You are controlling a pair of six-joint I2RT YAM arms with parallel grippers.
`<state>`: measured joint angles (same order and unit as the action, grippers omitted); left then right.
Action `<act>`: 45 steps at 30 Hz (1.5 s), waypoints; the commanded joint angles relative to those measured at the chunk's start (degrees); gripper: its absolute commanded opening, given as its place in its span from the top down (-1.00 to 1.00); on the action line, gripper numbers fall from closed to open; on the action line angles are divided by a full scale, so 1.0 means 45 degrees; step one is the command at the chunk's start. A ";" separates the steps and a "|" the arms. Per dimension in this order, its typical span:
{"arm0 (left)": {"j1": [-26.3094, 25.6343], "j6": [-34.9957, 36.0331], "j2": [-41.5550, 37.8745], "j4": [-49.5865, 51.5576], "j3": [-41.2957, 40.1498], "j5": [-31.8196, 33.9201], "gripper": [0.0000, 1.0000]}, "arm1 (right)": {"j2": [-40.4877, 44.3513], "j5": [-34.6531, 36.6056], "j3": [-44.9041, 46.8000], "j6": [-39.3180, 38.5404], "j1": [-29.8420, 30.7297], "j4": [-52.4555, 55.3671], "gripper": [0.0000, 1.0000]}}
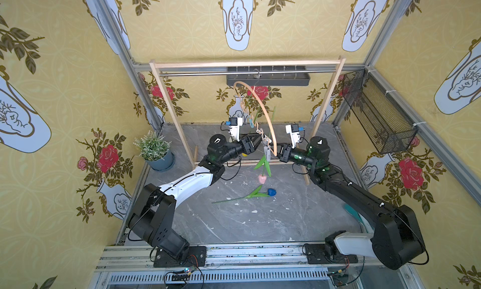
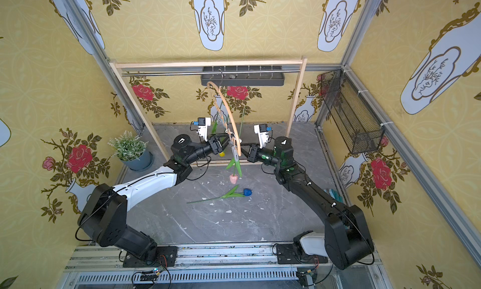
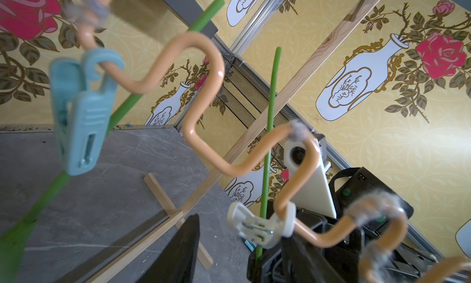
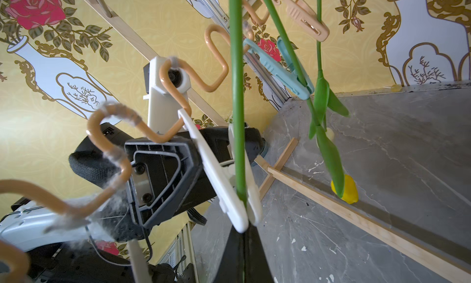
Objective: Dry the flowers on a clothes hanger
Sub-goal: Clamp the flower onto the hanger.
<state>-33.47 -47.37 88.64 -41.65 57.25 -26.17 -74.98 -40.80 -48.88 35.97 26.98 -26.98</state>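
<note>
The clothes hanger [image 1: 263, 105] [image 2: 229, 113] hangs by its hook from the rail, turned almost edge-on. A white peg [image 3: 257, 229] [image 4: 229, 187] on its wavy bar clamps a green stem [image 4: 238, 116], and the pink flower [image 1: 262, 179] dangles head down from it. My right gripper [image 4: 246, 233] [image 1: 276, 151] is shut on that stem just below the peg. The jaws of my open left gripper [image 3: 239, 230] [image 1: 257, 141] stand apart on either side of the white peg. A yellow flower [image 4: 348, 190] hangs from a light-blue peg [image 3: 81, 110]. A blue flower [image 1: 271, 192] [image 2: 247, 192] lies flat on the table.
The wooden rack frame [image 1: 247, 64] spans the back, its foot bars on the grey table. A potted plant [image 1: 154, 149] stands at the back left. A black wire basket [image 1: 377, 113] hangs on the right wall, and a grey tray [image 1: 268, 79] on the back wall.
</note>
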 commanded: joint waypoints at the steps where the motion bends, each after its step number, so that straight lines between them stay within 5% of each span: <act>1: 0.0068 0.0583 -0.0323 0.0505 -0.0326 0.0538 -0.14 | 0.0091 -0.0050 -0.0041 -0.0341 0.0000 -0.0089 1.00; 7: 0.0090 0.0991 -0.0531 0.0969 -0.0436 0.0349 -0.22 | 0.0121 -0.0171 0.0110 -0.0407 0.0063 -0.0071 1.00; 14: 0.0231 0.1001 0.0081 -0.0834 -0.0067 -0.2239 -0.34 | 0.0220 -0.0369 0.0183 -0.0228 0.0137 -0.0227 1.00; 21: 0.0384 0.0906 0.0650 -0.1698 0.0279 -0.3173 -0.32 | 0.0171 -0.0704 0.0078 -0.0059 0.0137 -0.0393 1.00; 33: 0.0557 0.0592 0.1116 -0.2310 0.0683 -0.3814 0.46 | 0.0127 -0.0789 0.0044 0.0045 0.0137 -0.0499 1.00; 45: 0.0562 0.0794 0.0981 -0.1675 0.0729 -0.3928 0.77 | 0.0583 0.0255 -0.0831 -0.2330 0.0133 0.2692 1.00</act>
<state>-31.03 -44.95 93.30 -50.02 60.12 -42.46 -73.17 -41.89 -51.37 30.11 27.62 -18.20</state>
